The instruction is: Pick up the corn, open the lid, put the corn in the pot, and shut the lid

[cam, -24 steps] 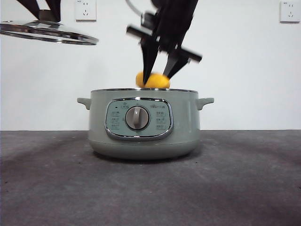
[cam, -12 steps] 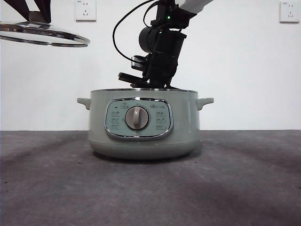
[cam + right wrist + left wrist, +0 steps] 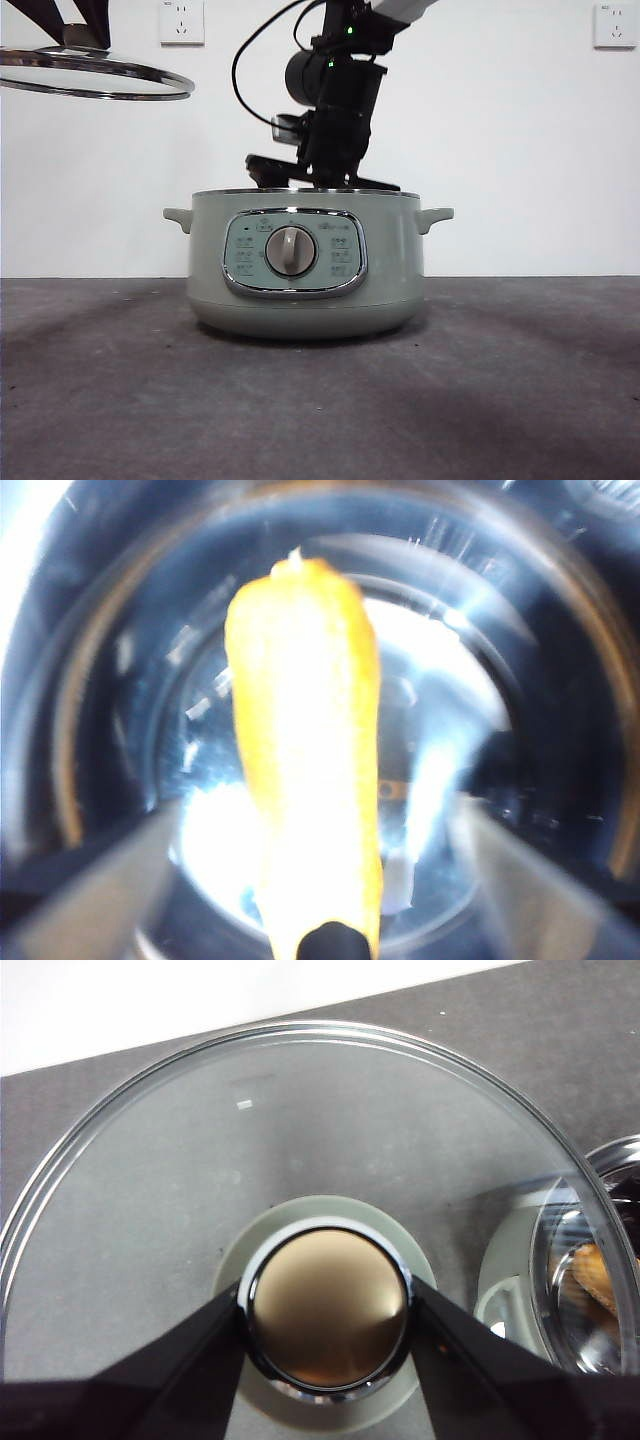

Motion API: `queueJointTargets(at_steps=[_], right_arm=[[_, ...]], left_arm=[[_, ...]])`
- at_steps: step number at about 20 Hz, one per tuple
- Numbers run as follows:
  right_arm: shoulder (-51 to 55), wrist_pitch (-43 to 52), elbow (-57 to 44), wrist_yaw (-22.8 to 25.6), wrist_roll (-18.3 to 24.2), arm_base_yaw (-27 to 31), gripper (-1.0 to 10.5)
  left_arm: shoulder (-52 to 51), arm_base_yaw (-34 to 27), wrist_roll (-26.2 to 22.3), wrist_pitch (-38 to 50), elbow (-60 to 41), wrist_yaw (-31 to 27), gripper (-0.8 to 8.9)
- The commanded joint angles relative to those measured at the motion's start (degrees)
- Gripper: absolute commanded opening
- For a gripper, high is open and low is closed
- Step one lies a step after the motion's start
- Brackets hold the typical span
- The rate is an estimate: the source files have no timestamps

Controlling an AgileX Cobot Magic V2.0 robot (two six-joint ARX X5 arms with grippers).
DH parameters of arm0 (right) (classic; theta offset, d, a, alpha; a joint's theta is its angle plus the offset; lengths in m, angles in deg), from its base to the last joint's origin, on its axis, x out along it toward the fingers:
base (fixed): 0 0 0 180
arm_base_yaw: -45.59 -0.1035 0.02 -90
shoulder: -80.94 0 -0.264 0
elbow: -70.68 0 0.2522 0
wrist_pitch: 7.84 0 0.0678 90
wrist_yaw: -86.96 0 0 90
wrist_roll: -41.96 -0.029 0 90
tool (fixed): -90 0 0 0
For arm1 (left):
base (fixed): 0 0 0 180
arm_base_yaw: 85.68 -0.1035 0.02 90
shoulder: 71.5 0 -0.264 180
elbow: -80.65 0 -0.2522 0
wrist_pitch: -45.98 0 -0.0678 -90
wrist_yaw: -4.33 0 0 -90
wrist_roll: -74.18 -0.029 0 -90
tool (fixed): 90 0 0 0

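Two tools are busy: the right tool (image 3: 310,880), dipped inside the squat sage-green cooker pot (image 3: 308,265), has jaws spread wide, the glossy yellow-orange toy corn cob (image 3: 305,750) lying loose between them. The left tool (image 3: 325,1325) clamps the round glass lid (image 3: 300,1150) by its knob, well aside, clearing the opening.

Looks like a bare test room: plain white wall (image 3: 520,150), two wall sockets (image 3: 182,20), dark grey table (image 3: 320,400).

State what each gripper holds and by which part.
Left gripper clamps the lid by its knob. Right gripper is open inside the pot; the corn lies released.
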Motion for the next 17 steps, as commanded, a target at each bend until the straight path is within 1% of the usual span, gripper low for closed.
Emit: queueJointTargets(at_steps=[1,2,3,5,6,7,9,11,12,17], right_arm=[[-1.0,-4.8,8.4,1.7,-0.6,-0.4,5.2],[-1.0,-8.7,13.7,2.5,-0.1,-0.6,4.5],[0.5,-8.7,17.7,2.0,-0.1,-0.7,3.7],[5.2,-8.8,19.8,2.4,-0.6,-1.3,1.6],[7.8,-8.8,19.8,2.8,-0.6,-1.5,0.4],[10.5,-8.9,19.6,3.6,-0.4,-1.5,-0.1],[15.0,-9.0,17.9,4.0,-0.2,-2.0,-0.1],[21.2,-9.0,12.3,3.9,1.4,-3.1,-0.1],[25.3,-9.0,7.2,3.9,2.4,-4.0,-0.1],[44.3,-8.9,-20.6,4.6,3.9,-6.9,-0.1]], left_arm=[[-1.2,0.3,-0.5,1.8,0.5,0.5,-0.09],[-1.2,0.7,-0.5,1.8,0.5,0.6,-0.09],[-1.2,1.1,-0.5,1.8,0.5,0.6,-0.09],[-1.1,2.4,-0.5,1.8,0.5,0.6,-0.09],[-1.1,2.9,-0.5,1.9,0.5,0.6,-0.09],[-1.0,3.6,-0.5,1.9,0.5,0.6,-0.09],[-0.7,4.8,-0.5,1.9,0.5,0.6,-0.09],[-0.6,6.5,-0.5,1.8,0.4,0.6,-0.09],[-0.6,7.6,-0.4,1.8,0.4,0.6,-0.09],[0.7,13.4,0.6,2.2,0.4,0.6,-0.09]])
